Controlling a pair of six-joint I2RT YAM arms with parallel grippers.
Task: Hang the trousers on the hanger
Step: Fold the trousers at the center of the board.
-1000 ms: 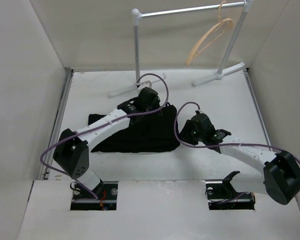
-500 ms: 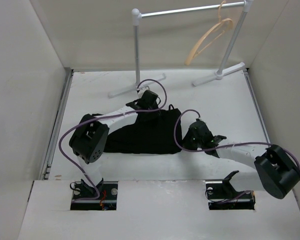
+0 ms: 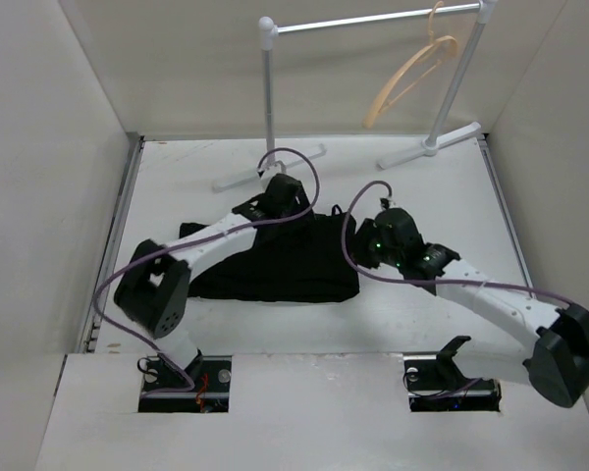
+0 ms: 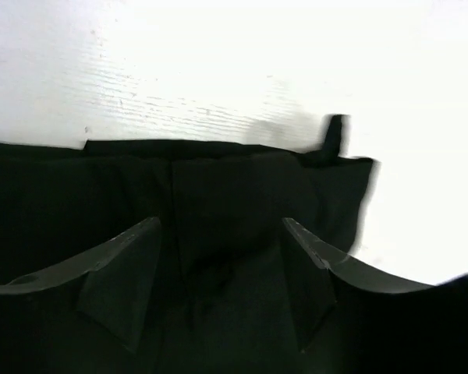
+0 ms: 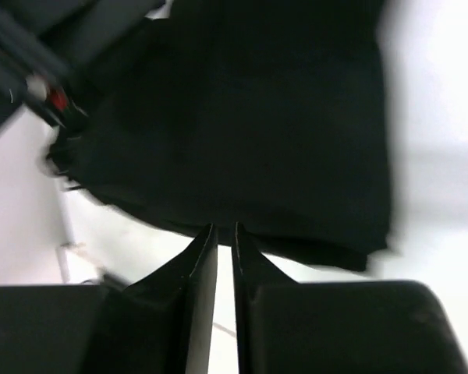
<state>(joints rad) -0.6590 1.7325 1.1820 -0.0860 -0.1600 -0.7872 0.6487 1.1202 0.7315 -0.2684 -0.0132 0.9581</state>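
the plain black cloth trousers [image 3: 275, 260] lie flat on the white desk [image 3: 442, 196], left claw [image 4: 220, 226] spread open over their far edge, right claw [image 5: 218, 227] pinched closed at their right edge, empty, while the tan wooden hanger [image 3: 412, 74] hangs on the far white metal rail [image 3: 373, 20].

The left fingers [image 4: 121, 276] stand spread apart over the black trousers [image 4: 242, 183], whose far edge meets bare white surface [image 4: 218, 62].

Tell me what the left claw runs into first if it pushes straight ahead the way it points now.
The trousers. The left claw is open and aimed at the black cloth near its edge, with nothing in between. Depth is unclear from the wrist view, so it may be nearly touching.
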